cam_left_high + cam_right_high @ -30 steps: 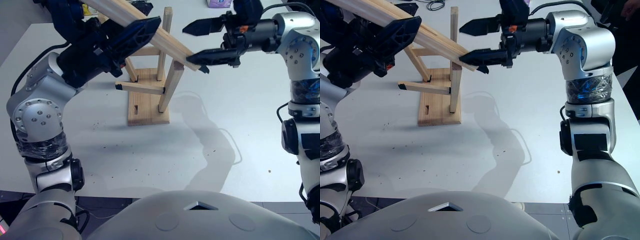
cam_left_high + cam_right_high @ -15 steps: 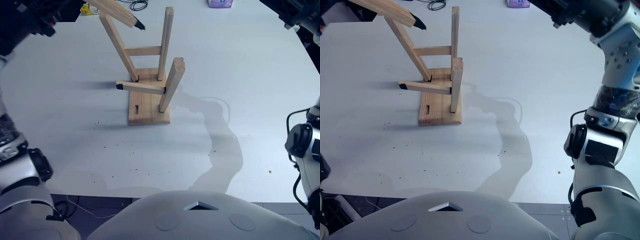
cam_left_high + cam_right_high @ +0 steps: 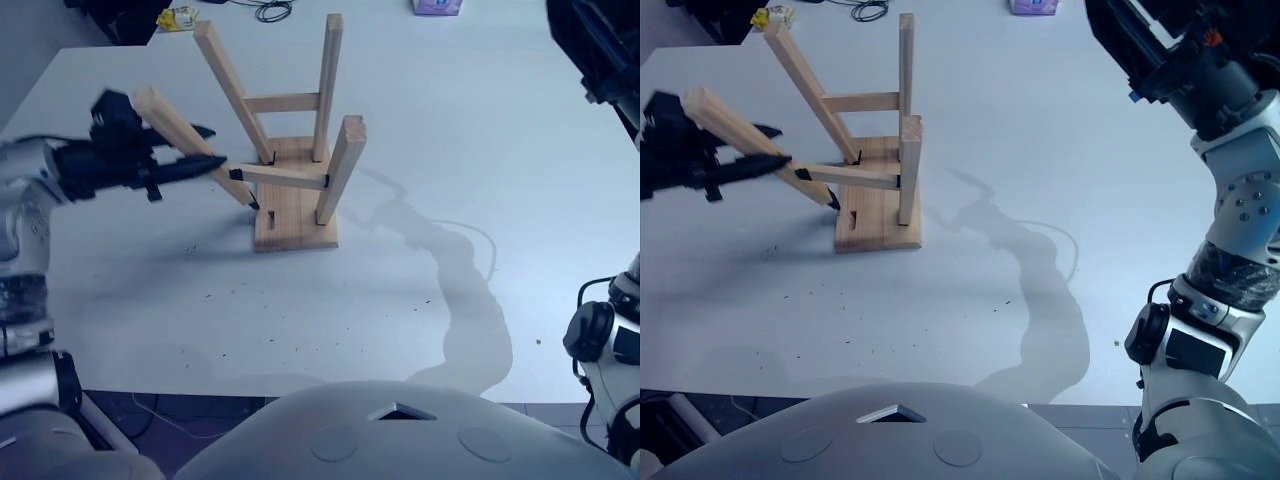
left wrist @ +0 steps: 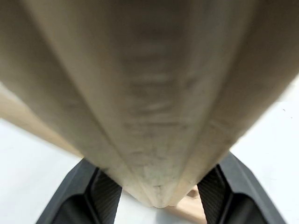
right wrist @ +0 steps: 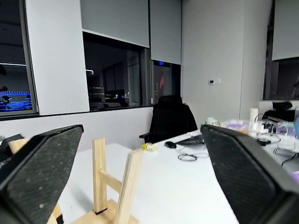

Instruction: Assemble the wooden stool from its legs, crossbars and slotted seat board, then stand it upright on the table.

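From the head camera, one slotted seat board (image 3: 295, 212) is lying flat on the white table (image 3: 470, 150), towards its far left. Three legs (image 3: 328, 85) are standing up out of the board, one of them leaning, and one crossbar is joining two of them, while another is sticking out from the third. The left gripper (image 3: 210, 148) is clamping a fourth leg (image 3: 170, 118) at a slant, left of the board. The leg's lower end is sitting just beside the board's left edge, possibly touching it; the angle is making that hard to judge. Small dark specks are dotting the tabletop, and a cable (image 3: 270, 9) and a small box (image 3: 437, 6) are lying at the far edge.

In the left wrist view, the fourth leg (image 4: 149, 93) is running between the dark fingers (image 4: 105, 196), which are pressing on both its sides.

In the right wrist view, the right gripper (image 5: 141, 135) is hanging with its fingers (image 5: 42, 172) spread wide and holding nothing. Beyond it, dark windows (image 5: 117, 70) and one black office chair (image 5: 170, 121) are showing.
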`<state>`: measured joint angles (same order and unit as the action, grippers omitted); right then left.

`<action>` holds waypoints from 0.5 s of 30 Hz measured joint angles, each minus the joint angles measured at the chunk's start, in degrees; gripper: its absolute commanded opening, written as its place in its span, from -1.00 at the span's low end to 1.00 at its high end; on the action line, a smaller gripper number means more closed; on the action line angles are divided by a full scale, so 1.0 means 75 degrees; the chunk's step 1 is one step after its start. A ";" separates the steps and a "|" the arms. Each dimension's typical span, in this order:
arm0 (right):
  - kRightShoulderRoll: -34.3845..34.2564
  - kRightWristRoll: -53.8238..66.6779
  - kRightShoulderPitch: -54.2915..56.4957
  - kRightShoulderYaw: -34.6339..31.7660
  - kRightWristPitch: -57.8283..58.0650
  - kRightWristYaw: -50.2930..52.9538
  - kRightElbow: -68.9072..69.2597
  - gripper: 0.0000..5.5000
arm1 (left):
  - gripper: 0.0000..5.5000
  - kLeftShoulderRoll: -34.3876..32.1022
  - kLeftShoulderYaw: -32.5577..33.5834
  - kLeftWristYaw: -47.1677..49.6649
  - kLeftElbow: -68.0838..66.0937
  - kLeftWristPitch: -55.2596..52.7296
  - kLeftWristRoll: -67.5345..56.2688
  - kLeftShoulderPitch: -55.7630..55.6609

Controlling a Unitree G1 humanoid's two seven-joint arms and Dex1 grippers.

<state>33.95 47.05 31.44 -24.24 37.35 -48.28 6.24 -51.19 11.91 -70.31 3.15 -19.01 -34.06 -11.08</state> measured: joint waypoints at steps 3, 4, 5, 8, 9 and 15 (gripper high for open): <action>0.0171 0.0009 0.0228 0.0095 -0.0004 -0.0107 -0.0116 0.69 | -0.25 0.0319 0.0101 0.0438 0.0607 0.0144 0.0014 0.0438; 0.0258 0.0003 0.0289 0.0179 -0.0015 -0.0178 -0.0224 0.69 | -0.25 0.0338 0.0168 0.0521 0.0819 0.0153 0.0014 0.0613; 0.0340 -0.0026 0.0389 0.0239 -0.0030 -0.0284 -0.0418 0.69 | -0.25 0.0344 0.0238 0.0596 0.1028 0.0205 0.0020 0.0825; 0.0417 -0.0045 0.0570 0.0350 -0.0092 -0.0427 -0.0646 0.69 | -0.25 0.0408 0.0245 0.0691 0.1107 0.0426 0.0040 0.1032; 0.0422 -0.0086 0.0595 0.0461 -0.0145 -0.0492 -0.0663 0.69 | -0.25 0.0470 0.0232 0.0738 0.1172 0.0445 0.0040 0.1056; 0.0446 -0.0278 0.0841 0.0691 -0.0355 -0.0708 -0.0972 0.69 | -0.25 0.0915 -0.0066 0.1024 0.1958 0.0513 -0.0141 0.1638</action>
<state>37.30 44.96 37.75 -19.05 34.68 -53.59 -1.05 -44.33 11.41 -62.63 17.83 -15.16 -35.12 1.20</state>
